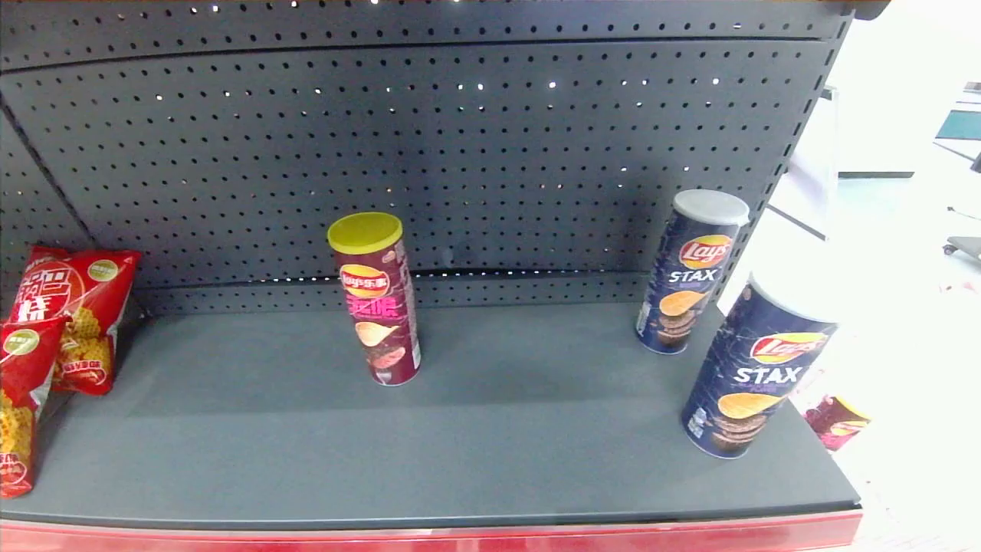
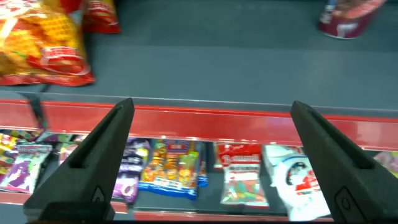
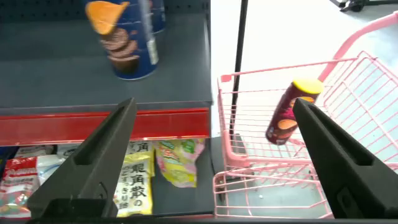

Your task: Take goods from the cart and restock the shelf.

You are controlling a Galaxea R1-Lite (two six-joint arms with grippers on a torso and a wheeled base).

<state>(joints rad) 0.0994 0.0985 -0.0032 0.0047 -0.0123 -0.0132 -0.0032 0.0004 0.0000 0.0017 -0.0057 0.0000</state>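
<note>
— Where were the goods found on the shelf (image 1: 536, 429)?

— In the head view a yellow-lidded can (image 1: 375, 303) was seen upright just toward 11 o'clock of the deck's middle. A rear blue can (image 1: 693, 272) was placed at 2 o'clock, against the back panel, and a front blue can (image 1: 755, 376) at 4 o'clock, near the deck's right end. Red snack bags (image 1: 73, 322) were stacked at 9 o'clock.

— And the stock to be taken?

— A maroon can (image 3: 291, 111) was seen leaning inside the pink cart (image 3: 267, 71), which was parked just beside the shelf's right end.

— How was that can placed relative to the jaws?

— The right gripper (image 3: 214, 102) was held with its jaws spread wide, level with the shelf's red front edge. The can lay farther off, past the tip of one of the fingers (image 3: 336, 162), outside the gap and apart from both. The front blue can was seen beyond the other finger, on the deck.

— And the other arm?

— The left gripper (image 2: 212, 104) was likewise held wide open before the red edge, with the snack bags beyond it. Packets (image 2: 174, 168) on the tier below were seen through the gap.
</note>
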